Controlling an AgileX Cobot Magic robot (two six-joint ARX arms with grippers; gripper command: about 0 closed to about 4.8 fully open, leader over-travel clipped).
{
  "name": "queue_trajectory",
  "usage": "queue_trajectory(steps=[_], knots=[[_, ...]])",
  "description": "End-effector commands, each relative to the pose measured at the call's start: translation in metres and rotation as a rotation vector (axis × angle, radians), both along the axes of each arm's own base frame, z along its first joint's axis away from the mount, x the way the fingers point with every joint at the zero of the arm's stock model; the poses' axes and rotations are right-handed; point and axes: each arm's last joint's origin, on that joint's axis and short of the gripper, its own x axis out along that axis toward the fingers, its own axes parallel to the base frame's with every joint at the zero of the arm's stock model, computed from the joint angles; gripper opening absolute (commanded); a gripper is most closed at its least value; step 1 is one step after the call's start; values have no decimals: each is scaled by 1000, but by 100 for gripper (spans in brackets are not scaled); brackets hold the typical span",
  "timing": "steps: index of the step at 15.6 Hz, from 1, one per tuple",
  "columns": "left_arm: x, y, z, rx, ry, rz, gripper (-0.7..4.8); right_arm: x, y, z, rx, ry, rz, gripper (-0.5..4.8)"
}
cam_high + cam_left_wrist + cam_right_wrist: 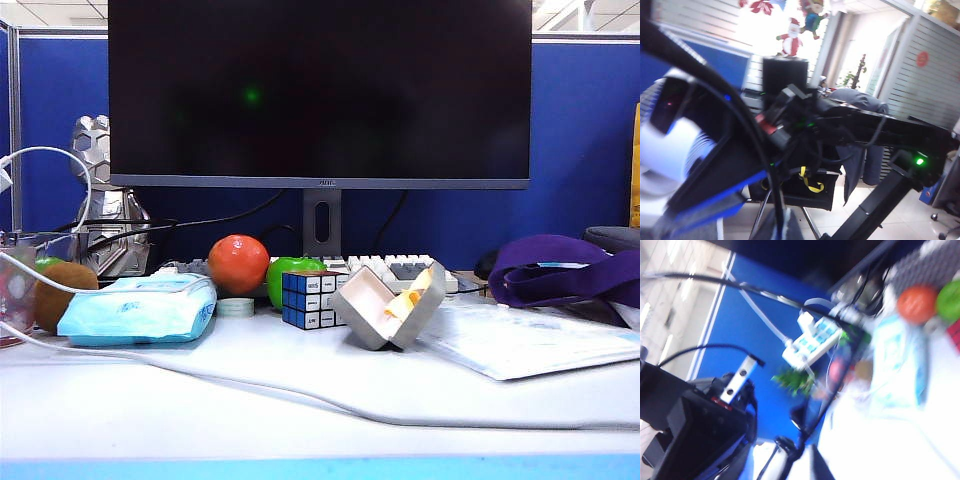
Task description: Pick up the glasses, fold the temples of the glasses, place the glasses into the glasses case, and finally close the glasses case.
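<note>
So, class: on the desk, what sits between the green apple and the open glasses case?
In the exterior view, a Rubik's cube stands between the green apple and the glasses case. Neither gripper appears there.

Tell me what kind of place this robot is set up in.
Most likely an office desk in a cubicle. A large monitor stands over a keyboard, with a blue partition wall behind. The grey glasses case sits half open on the white desk. Neither gripper shows clearly.
</note>
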Motion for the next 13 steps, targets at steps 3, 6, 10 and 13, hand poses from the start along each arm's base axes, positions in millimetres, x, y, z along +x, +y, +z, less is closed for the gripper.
queue_trajectory(steps=[3,6,10,13], knots=[[-5,-1,6,-27,-33,-5,-6,4,7,-1,26,41,62,149],[-5,-1,5,-27,-32,-5,-6,9,8,-4,25,58,61,149],[-5,-1,5,-26,-32,-5,-6,17,9,-8,28,72,59,149],[-7,-3,5,-24,-33,-17,-6,23,10,-11,34,93,58,149]])
